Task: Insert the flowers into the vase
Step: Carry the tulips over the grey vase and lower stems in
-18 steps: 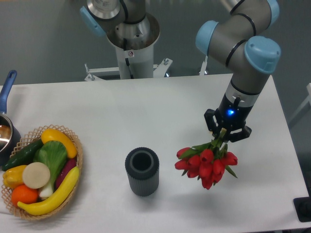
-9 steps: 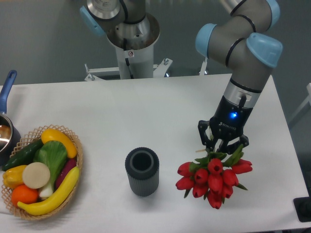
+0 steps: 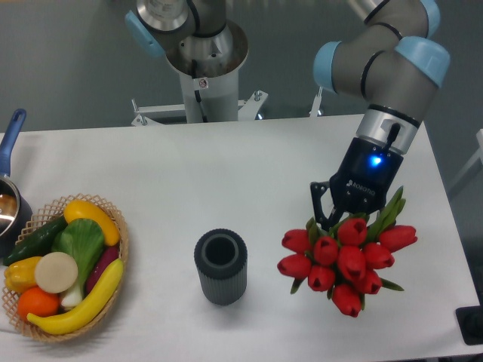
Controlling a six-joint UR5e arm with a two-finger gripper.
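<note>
The flowers (image 3: pixel 343 260), a bunch of red tulips with green leaves, hang in the air at the right, blooms facing the camera. My gripper (image 3: pixel 344 216) is shut on their stems, which the blooms mostly hide. The vase (image 3: pixel 220 266), a short dark grey ribbed cylinder with an open round mouth, stands upright on the white table, to the left of the bunch and apart from it.
A wicker basket (image 3: pixel 121 249) of produce sits at the front left. A blue-handled metal pot (image 3: pixel 9 192) stands at the left edge behind it. The robot's base column (image 3: pixel 202 72) rises behind the table's far edge.
The gripper has lifted and tilted the bunch, so the blooms now face the camera, look larger and sit slightly further right. The vase has not moved.
</note>
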